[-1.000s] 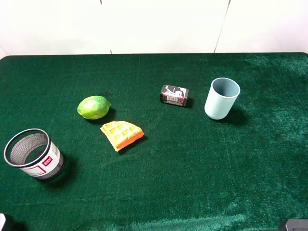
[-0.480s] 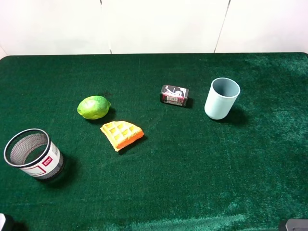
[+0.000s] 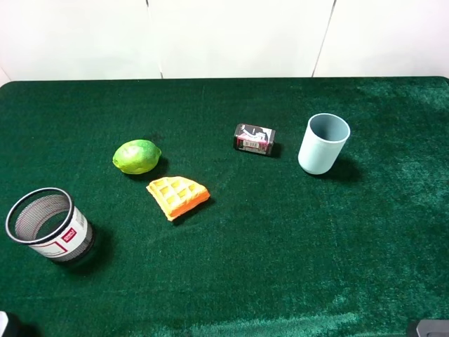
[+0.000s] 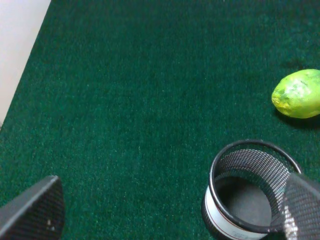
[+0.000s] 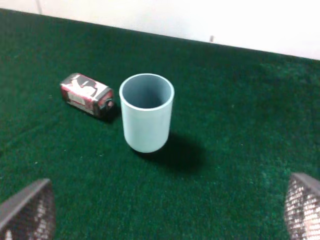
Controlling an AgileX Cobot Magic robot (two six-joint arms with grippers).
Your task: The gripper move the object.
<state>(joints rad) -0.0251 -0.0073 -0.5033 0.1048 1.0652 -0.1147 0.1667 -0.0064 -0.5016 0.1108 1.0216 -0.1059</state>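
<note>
The small black box with pink and white graphics (image 3: 254, 139) lies on its side on the green cloth, just left of a pale blue cup. It also shows in the right wrist view (image 5: 86, 93), far ahead of my right gripper (image 5: 165, 210), which is open and empty with its fingers spread wide. My left gripper (image 4: 167, 212) is open and empty too, hovering near a mesh cup at the table's front left. In the high view only slivers of the arms show at the bottom corners.
The pale blue cup (image 3: 323, 144) stands upright right of the box and shows in the right wrist view (image 5: 146, 112). A green lime (image 3: 137, 156), an orange waffle piece (image 3: 177, 196) and a black mesh cup (image 3: 49, 225) are on the left half.
</note>
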